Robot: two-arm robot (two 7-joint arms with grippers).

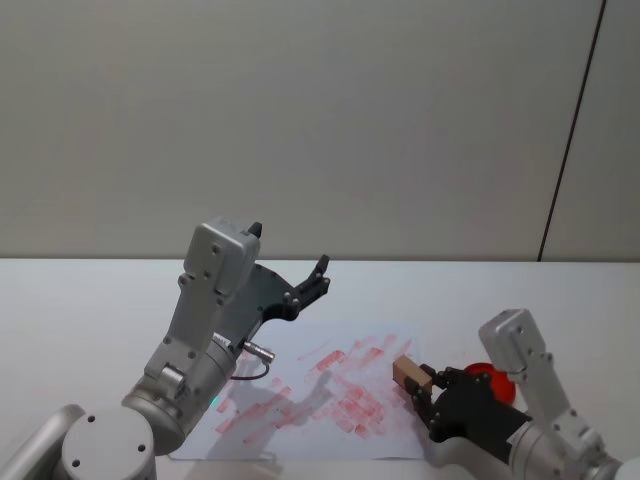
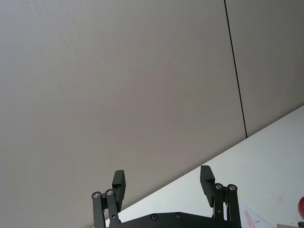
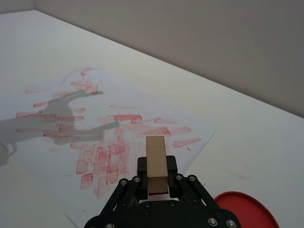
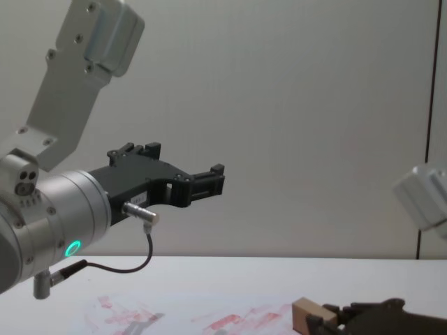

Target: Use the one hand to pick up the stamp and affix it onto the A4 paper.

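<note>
My right gripper (image 1: 424, 388) is shut on the stamp (image 1: 411, 373), a pale tan wooden block, and holds it just above the right edge of the A4 paper (image 1: 310, 400). In the right wrist view the stamp (image 3: 156, 161) sticks out between the black fingers (image 3: 172, 167), over the paper (image 3: 109, 142) smeared with red marks. The chest view shows the stamp (image 4: 307, 315) low at the right in the gripper (image 4: 323, 319). My left gripper (image 1: 318, 280) hangs open and raised over the paper's left part, its fingertips (image 2: 207, 178) apart and pointing at the wall.
A red round pad (image 1: 497, 380) lies on the white table just right of the paper, behind my right gripper; its rim (image 3: 247, 211) shows in the right wrist view. The left arm casts a shadow (image 3: 57, 118) on the sheet. A grey wall stands behind the table.
</note>
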